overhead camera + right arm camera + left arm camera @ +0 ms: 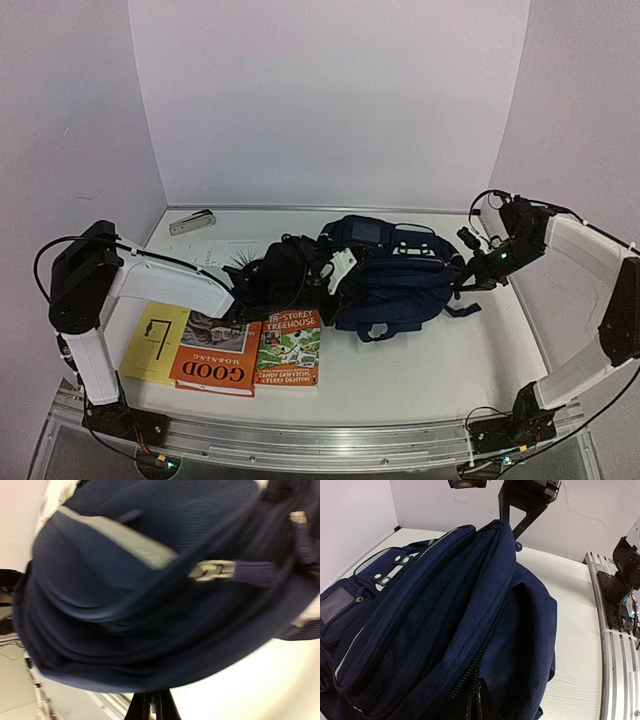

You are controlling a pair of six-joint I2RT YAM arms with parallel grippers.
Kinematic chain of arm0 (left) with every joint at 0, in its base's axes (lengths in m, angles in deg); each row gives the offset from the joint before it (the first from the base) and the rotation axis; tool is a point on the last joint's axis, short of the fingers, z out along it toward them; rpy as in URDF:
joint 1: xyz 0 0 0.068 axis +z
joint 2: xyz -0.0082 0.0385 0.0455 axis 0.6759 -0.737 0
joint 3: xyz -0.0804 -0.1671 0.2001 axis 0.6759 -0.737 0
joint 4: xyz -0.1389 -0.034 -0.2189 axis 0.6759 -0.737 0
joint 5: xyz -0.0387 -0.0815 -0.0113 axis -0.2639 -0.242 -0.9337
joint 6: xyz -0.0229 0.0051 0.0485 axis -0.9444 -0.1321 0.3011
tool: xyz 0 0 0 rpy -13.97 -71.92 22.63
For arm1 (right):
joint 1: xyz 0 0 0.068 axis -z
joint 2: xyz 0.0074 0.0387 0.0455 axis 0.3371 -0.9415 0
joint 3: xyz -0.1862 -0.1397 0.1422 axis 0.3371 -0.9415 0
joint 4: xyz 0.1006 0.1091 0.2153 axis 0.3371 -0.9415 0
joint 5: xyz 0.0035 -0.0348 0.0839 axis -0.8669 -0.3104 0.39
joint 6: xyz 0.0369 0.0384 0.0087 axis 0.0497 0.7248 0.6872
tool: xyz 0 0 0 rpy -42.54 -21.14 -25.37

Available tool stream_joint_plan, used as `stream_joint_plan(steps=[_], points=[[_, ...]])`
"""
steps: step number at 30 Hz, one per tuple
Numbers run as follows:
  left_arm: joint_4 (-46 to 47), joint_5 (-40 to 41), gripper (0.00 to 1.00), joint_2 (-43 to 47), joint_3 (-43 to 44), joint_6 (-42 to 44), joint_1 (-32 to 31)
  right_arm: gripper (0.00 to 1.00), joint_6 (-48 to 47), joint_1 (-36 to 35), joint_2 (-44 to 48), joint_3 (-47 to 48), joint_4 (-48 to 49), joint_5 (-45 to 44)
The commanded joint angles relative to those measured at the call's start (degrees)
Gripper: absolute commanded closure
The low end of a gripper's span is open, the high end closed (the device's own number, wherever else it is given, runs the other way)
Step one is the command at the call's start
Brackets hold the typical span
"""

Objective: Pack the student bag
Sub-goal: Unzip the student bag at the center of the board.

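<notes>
At centre-right of the overhead frame, large dark navy fabric backpack (395, 285), slumped on the white table (400, 375). Clamped on fabric at its left end, left gripper (476, 701). At its right end, right gripper (513, 527), jaws apparently pinched on a raised fold, though blurred close up. Lower left, orange paperback book (215, 365).

Navy student bag (400, 280) on its side, mid-table, zip seams running lengthwise.
</notes>
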Motion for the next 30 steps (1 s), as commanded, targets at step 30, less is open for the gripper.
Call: stream_joint_plan(steps=[30], points=[[-4.9, -15.6, 1.00, 8.5, -4.1, -0.2, 7.0, 1.00, -7.6, 17.4, -21.3, -0.2, 20.8, -14.4]])
